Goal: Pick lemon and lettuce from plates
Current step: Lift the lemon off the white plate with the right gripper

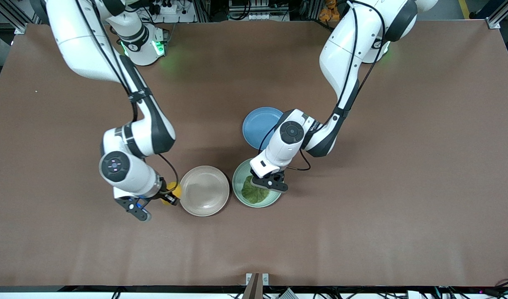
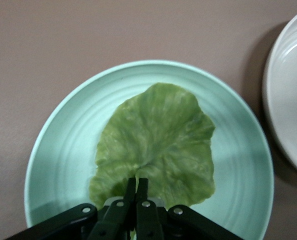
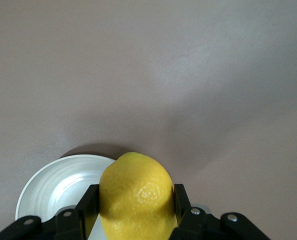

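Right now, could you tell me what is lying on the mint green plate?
The lettuce lies on the mint green plate, the left gripper shut on its stem edge. Whatever is under the leaf is covered.

Three plates: beige plate (image 1: 204, 190), mint plate (image 1: 238, 179), blue plate (image 1: 258, 124). One lemon (image 1: 174, 192). One lettuce (image 1: 254, 192) leaf.

A robotics lab is shown. A wide brown-covered table (image 1: 361, 216) is edged by aluminium frame posts (image 1: 498, 16), with cables and power strips (image 1: 166, 8) beside it.
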Robot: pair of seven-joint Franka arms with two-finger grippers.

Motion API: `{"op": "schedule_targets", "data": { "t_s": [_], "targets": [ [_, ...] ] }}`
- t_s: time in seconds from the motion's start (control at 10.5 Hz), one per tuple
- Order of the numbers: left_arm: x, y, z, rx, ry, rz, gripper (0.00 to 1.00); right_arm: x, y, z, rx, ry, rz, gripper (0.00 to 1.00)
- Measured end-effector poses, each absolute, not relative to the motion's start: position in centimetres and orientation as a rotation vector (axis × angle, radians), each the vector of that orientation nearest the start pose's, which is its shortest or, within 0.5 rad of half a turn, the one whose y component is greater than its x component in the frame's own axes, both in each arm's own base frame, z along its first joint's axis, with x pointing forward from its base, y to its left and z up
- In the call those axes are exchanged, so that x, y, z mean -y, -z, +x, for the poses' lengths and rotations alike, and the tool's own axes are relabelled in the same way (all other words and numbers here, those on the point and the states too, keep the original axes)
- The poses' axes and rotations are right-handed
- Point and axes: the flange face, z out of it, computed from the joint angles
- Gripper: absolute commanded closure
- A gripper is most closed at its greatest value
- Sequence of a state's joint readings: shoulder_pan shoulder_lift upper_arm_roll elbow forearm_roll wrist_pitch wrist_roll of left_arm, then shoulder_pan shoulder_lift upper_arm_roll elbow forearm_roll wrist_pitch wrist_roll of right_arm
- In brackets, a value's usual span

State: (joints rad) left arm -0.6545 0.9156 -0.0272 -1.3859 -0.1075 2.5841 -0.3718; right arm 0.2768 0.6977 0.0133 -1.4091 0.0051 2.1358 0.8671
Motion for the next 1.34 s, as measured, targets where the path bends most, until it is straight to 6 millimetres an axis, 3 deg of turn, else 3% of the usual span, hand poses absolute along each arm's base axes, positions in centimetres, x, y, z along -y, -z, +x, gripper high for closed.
{"op": "schedule_targets", "data": {
  "t_s": [0.76,1.05,1.34],
  "targets": [
    [44.8,-20.1,60.2,-0.319,0.075,-3.238,1.00,-12.6,-34.3,70.9,-0.665,0.008,-3.050,1.00],
    [44.7,-22.1,60.9,-0.318,0.035,-3.221,1.00,-10.3,-34.3,70.7,-0.593,-0.009,-3.070,1.00],
    [43.4,-22.5,61.6,-0.305,-0.029,-3.201,1.00,-7.4,-33.3,69.6,-0.510,0.070,-3.072,1.00]
  ]
}}
